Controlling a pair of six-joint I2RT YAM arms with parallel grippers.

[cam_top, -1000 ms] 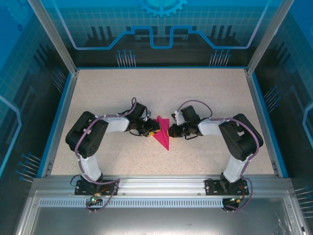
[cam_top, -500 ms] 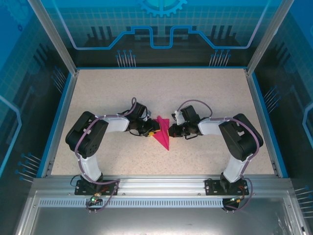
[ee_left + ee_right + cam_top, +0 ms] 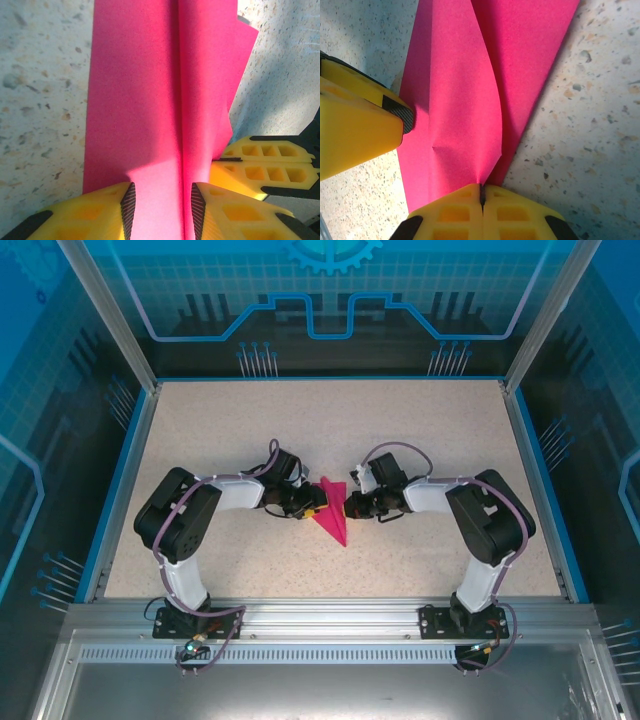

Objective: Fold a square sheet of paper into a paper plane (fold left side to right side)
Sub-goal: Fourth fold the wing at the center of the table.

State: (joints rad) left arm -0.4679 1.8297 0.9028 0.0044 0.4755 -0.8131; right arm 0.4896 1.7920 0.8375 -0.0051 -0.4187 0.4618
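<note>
paper plane [image 3: 336,515], nose nearward; left gripper [image 3: 160,202] ajar, right gripper [image 3: 481,194] tight on it

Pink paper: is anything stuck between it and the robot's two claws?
Nothing visible is in the way. The right gripper is shut on a flap of the paper plane, and the left gripper sits open right over it, one finger on each side of the middle crease.

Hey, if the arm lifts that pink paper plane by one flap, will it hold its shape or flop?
Probably floppy: the plane bows at the flap where the right gripper pinches it. Likely very light, so a push may slide it across the table. Its centre crease should stiffen it lengthwise.
</note>
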